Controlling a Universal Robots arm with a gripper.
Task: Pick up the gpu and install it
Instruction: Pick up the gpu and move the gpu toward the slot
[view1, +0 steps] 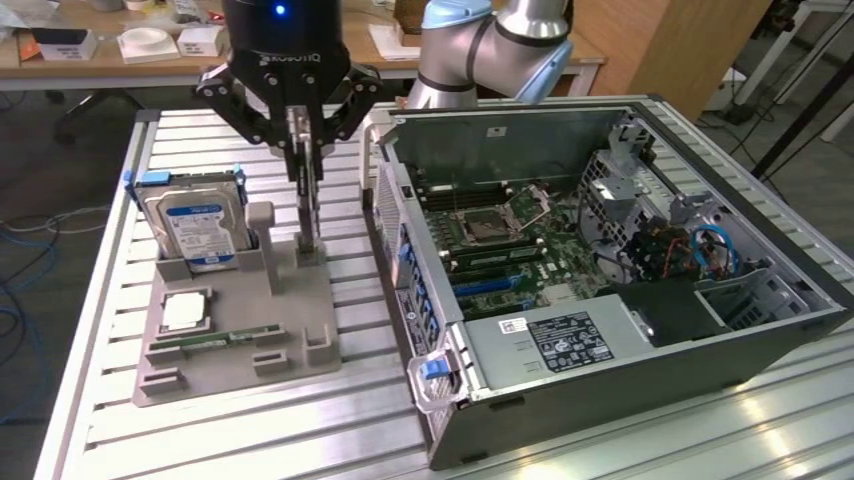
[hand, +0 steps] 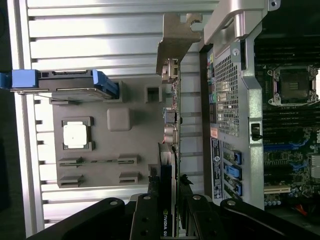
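Black hand (view1: 307, 145) clamped on the gpu (view1: 311, 210), held upright over the grey holder (view1: 240, 365). Open computer case (view1: 407, 250) sits beside it on the counter (view1: 200, 440).

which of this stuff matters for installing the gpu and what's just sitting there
Part of the job:
gpu, clamped in the gripper
open computer case with its motherboard

Just lying about:
hard drive
processor chip
memory stick
gray holder they sit in
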